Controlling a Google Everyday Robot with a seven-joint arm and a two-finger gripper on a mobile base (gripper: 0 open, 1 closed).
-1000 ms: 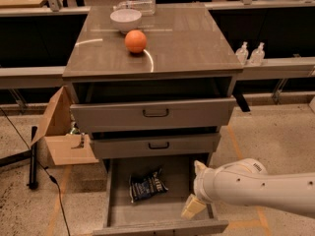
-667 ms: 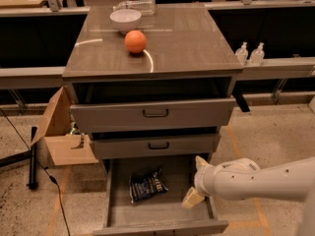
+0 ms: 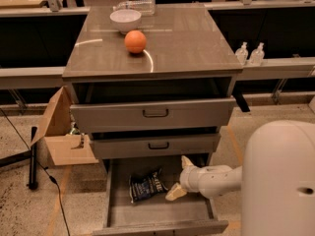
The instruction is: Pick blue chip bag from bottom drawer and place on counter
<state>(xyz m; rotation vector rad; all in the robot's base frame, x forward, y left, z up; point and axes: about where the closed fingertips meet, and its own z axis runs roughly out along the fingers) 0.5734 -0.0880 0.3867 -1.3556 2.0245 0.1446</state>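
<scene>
The blue chip bag point(image 3: 145, 185) lies crumpled on the floor of the open bottom drawer point(image 3: 147, 215), left of its middle. My gripper point(image 3: 178, 178) is inside the drawer, just right of the bag, with its two pale fingers point(image 3: 174, 192) spread apart and nothing between them. The lower finger is close to the bag's right edge. The white arm comes in from the right. The counter point(image 3: 192, 43) is the glossy top of the cabinet.
An orange ball point(image 3: 135, 41) and a white bowl point(image 3: 125, 19) sit on the counter's back left. The two upper drawers point(image 3: 155, 113) are partly pulled out above the bag. A cardboard box point(image 3: 61, 136) stands left of the cabinet. Two small bottles point(image 3: 249, 53) stand on a ledge to the right.
My arm has moved left, into the bottom drawer, bringing the gripper from the drawer's right side up close to the chip bag. The bag has not moved.
</scene>
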